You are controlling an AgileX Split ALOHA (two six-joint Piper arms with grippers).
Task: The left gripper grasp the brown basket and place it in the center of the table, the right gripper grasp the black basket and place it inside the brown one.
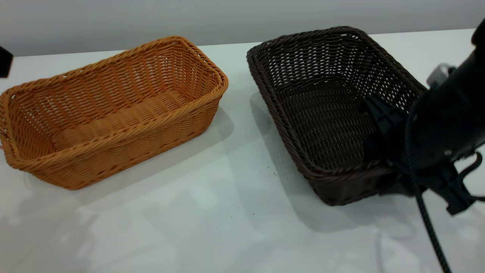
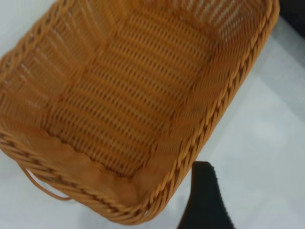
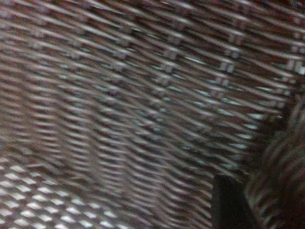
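Here the brown basket [image 1: 110, 110] sits at the left of the exterior frame on the white counter [image 1: 227, 212], upright and empty. The black basket [image 1: 326, 110] stands at centre right, apart from the brown one with bare counter between them.

The right gripper [image 1: 379, 140] comes in from the right edge of the frame at the black basket's lower right corner. One finger [image 1: 382, 113] reaches down inside the basket against the near wall; the other is hidden behind the rim, so I cannot tell whether the fingers pinch the wall or stand spread around it. The right wrist view is filled with dark weave [image 3: 143, 109] seen very close.

The left gripper [image 1: 5, 60] shows only as a dark sliver at the upper left edge. In the left wrist view one finger [image 2: 205, 200] hangs just outside the brown basket's rim [image 2: 190, 157]; whether the fingers are spread, I cannot tell.
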